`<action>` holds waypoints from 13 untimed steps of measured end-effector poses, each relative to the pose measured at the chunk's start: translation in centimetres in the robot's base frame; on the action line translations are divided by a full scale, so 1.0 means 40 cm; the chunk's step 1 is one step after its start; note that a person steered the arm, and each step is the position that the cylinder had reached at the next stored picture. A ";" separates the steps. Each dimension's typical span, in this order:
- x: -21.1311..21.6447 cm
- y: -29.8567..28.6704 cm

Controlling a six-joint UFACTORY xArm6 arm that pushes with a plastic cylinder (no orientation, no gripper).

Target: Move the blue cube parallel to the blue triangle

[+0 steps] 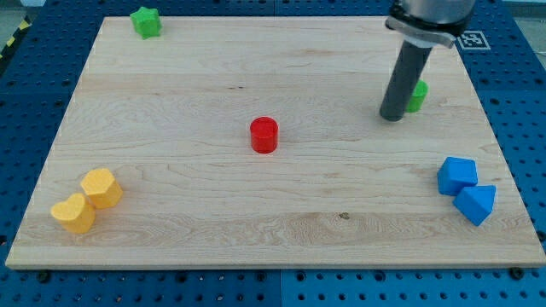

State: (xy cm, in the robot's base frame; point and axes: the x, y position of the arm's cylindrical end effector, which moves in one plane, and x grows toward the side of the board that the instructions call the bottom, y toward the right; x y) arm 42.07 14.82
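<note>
The blue cube point(457, 175) lies near the board's right edge, low in the view. The blue triangle point(476, 204) lies just below and to the right of it, touching or almost touching it. My tip point(392, 117) rests on the board in the upper right part, well above and to the left of both blue blocks. A green block point(417, 96) sits right behind the rod, partly hidden by it.
A red cylinder point(264, 135) stands near the middle of the wooden board point(213, 77). A green star-like block point(146, 21) is at the top left. Two yellow blocks point(101, 188) point(73, 213) touch each other at the bottom left.
</note>
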 end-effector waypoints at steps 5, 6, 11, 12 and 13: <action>-0.045 0.075; -0.021 0.075; -0.002 0.158; 0.015 0.087; 0.088 0.120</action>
State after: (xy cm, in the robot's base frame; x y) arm 45.58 19.62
